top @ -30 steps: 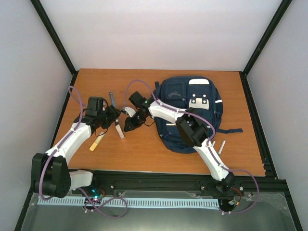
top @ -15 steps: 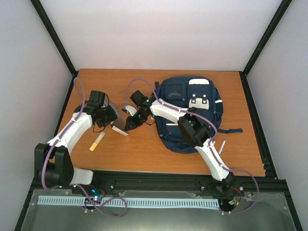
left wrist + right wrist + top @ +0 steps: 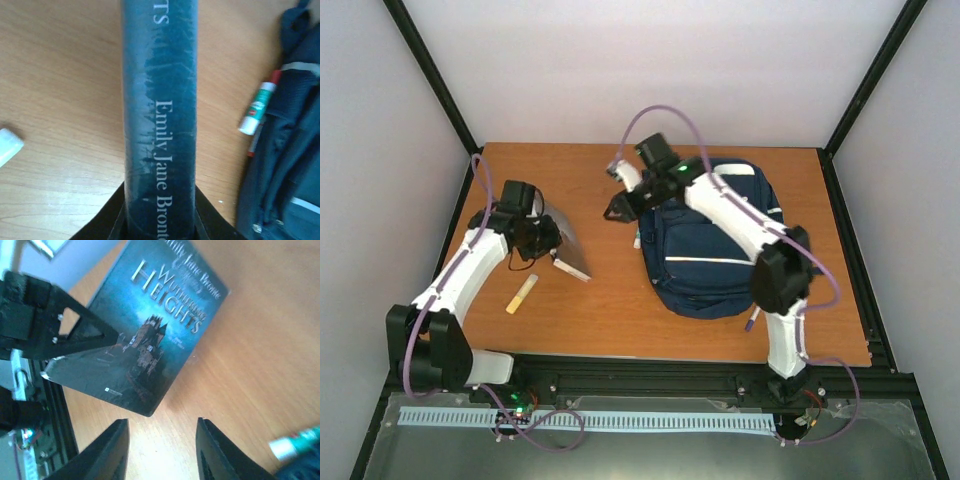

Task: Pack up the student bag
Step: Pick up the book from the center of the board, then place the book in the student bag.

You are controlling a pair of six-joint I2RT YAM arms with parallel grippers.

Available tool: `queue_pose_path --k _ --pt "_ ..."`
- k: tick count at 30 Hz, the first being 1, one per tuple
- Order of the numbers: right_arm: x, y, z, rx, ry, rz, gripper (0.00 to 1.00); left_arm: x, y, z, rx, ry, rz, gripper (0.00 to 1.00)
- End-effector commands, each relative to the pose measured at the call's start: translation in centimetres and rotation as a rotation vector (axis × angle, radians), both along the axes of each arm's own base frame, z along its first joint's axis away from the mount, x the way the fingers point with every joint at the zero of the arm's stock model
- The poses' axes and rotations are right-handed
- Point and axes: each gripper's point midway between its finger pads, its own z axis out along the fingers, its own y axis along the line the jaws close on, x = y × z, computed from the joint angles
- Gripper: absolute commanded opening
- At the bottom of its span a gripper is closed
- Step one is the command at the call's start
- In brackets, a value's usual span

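Note:
The student bag (image 3: 705, 255), navy with thin white stripes, lies right of the table's centre, and its edge shows in the left wrist view (image 3: 287, 165). My left gripper (image 3: 540, 238) is shut on a dark teal book (image 3: 567, 248), tilted up off the table. Its spine (image 3: 160, 100) runs out from between the jaws of the left gripper (image 3: 159, 202). My right gripper (image 3: 618, 205) hovers open and empty by the bag's upper left corner. In its own view the right gripper (image 3: 162, 450) has the book's cover (image 3: 150, 335) and the left gripper before it, with a glue stick and the bag's edge at the lower right.
A yellow stick (image 3: 521, 294) lies on the table near the left arm. A white glue stick (image 3: 257, 107) with a red cap and a red pen (image 3: 254, 142) lie against the bag's left side. Another pen (image 3: 752, 318) rests at the bag's lower right.
The left gripper has closed on the book and holds it tilted up. The right gripper has opened wider and swung away, back and right toward the bag's top.

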Motion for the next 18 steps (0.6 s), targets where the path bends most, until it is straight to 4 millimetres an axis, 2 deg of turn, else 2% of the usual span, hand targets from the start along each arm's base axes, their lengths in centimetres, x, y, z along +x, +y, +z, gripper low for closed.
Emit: queue_pose_path --k 1,5,8,9,10,11,14,18 --pt "1.1 -6.3 7.4 0.045 -0.148 -0.085 0.41 2.8 -2.2 10.8 -0.104 -0.337 -0.108 0.13" --pt "2.7 -12.8 11.2 0.078 -0.232 -0.207 0.66 3.6 -4.7 15.9 -0.222 -0.505 -0.219 0.11" --pt "3.8 -18.5 12.5 0.124 -0.294 -0.357 0.84 4.2 -6.4 19.2 -0.308 -0.638 -0.242 0.04" --pt "3.8 -20.1 12.7 0.146 -0.304 -0.403 0.96 4.3 -7.3 20.1 -0.331 -0.687 -0.257 0.02" --pt "4.2 -22.7 12.7 0.158 -0.311 -0.466 1.00 4.3 -8.4 20.7 -0.348 -0.720 -0.273 0.01" --pt "3.9 -24.0 12.7 0.167 -0.317 -0.484 1.00 3.9 -10.2 21.0 -0.367 -0.737 -0.313 0.01" --pt "2.0 -26.8 11.8 0.163 -0.316 -0.502 1.00 3.2 -14.4 21.9 -0.433 -0.792 -0.417 0.01" --pt "-0.8 -30.0 9.1 0.183 -0.262 -0.552 1.00 1.7 -19.2 23.2 -0.518 -0.869 -0.560 0.01"
